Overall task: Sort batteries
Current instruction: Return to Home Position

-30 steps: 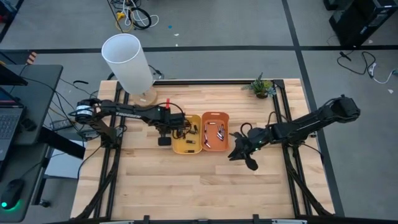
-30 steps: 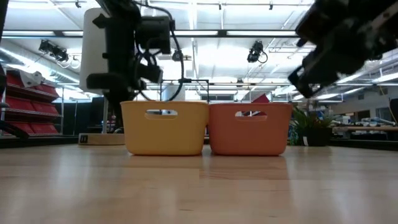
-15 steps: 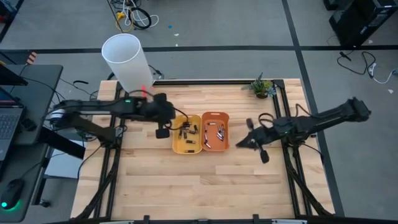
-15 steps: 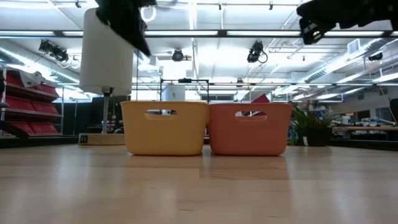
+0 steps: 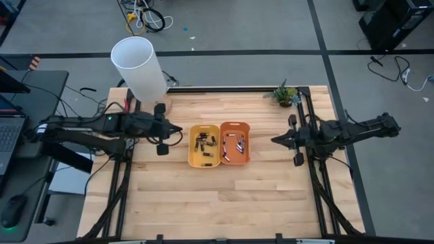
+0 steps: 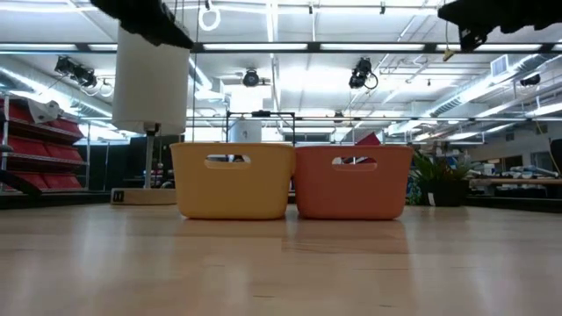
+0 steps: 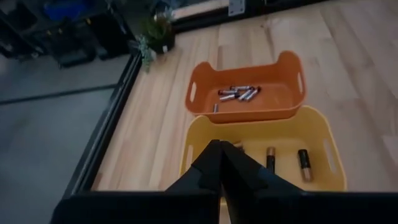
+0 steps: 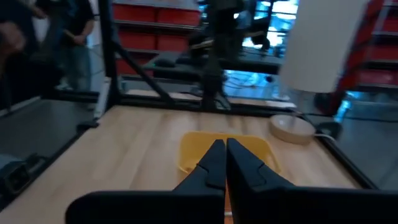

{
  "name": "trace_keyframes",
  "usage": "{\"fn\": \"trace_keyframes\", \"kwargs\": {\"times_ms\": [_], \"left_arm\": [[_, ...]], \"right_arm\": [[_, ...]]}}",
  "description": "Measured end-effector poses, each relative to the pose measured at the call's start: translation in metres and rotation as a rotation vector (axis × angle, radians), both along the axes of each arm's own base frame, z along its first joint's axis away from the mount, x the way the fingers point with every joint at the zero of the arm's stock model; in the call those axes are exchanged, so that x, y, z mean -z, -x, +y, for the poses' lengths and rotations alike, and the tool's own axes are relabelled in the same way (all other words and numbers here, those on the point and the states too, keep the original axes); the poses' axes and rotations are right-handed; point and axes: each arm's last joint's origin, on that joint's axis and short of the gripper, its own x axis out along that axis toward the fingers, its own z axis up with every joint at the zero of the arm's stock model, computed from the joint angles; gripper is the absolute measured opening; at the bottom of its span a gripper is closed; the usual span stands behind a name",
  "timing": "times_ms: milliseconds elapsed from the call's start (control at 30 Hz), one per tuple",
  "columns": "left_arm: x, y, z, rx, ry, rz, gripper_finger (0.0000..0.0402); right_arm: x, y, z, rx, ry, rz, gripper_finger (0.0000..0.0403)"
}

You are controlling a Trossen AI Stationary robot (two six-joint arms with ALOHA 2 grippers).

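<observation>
A yellow tray (image 5: 204, 146) and an orange tray (image 5: 234, 142) stand side by side mid-table, also in the low view (image 6: 233, 180) (image 6: 354, 180). Dark batteries (image 7: 302, 163) lie in the yellow tray (image 7: 323, 124). Silvery batteries (image 7: 239, 93) lie in the orange tray (image 7: 273, 102). My left gripper (image 5: 176, 131) (image 7: 219, 149) hangs shut and empty in the air left of the yellow tray, pointing at it. My right gripper (image 5: 274, 141) (image 8: 219, 146) hangs shut and empty right of the orange tray, facing the trays.
A white lamp (image 5: 139, 68) stands at the table's far left corner, its base (image 8: 292, 127) behind the trays in the right wrist view. A small plant (image 5: 285, 93) sits near the far right corner. Bare wood lies along the near side of the trays (image 5: 217, 203).
Both arms have drawn back from the trays and risen. The left gripper has mainly risen, staying just left of the yellow tray. The right gripper has moved toward the right edge, up to the low view's top edge. The trays have stayed put.
</observation>
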Motion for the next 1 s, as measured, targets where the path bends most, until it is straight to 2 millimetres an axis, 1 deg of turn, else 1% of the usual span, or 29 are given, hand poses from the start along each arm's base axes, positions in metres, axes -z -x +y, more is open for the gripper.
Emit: {"fn": "trace_keyframes", "kwargs": {"times_ms": [167,300,500,600,700,833,1000], "left_arm": [[0.027,0.012,0.0,0.015,-0.021,-0.099,0.0017],[0.049,0.021,0.001,0.015,-0.027,-0.175,0.0017],[0.079,0.033,0.001,0.012,-0.022,-0.283,0.0017],[0.09,0.036,0.001,0.009,-0.016,-0.341,0.0017],[0.101,0.039,0.001,-0.007,0.025,-0.377,0.0017],[0.119,0.045,0.003,-0.019,0.09,-0.385,0.0017],[0.136,0.051,0.005,-0.016,0.124,-0.47,0.0017]], "right_arm": [[0.004,0.017,-0.006,0.09,-0.008,0.028,0.0],[0.008,0.022,-0.008,0.119,-0.023,0.016,0.0],[0.031,0.019,-0.007,0.121,-0.053,-0.063,0.0],[0.045,0.015,-0.007,0.12,-0.062,-0.096,0.0],[0.053,0.014,-0.007,0.129,-0.055,-0.103,0.0],[0.05,0.016,-0.011,0.154,-0.036,-0.134,0.0],[0.046,0.019,-0.011,0.154,-0.039,-0.155,0.0]]}}
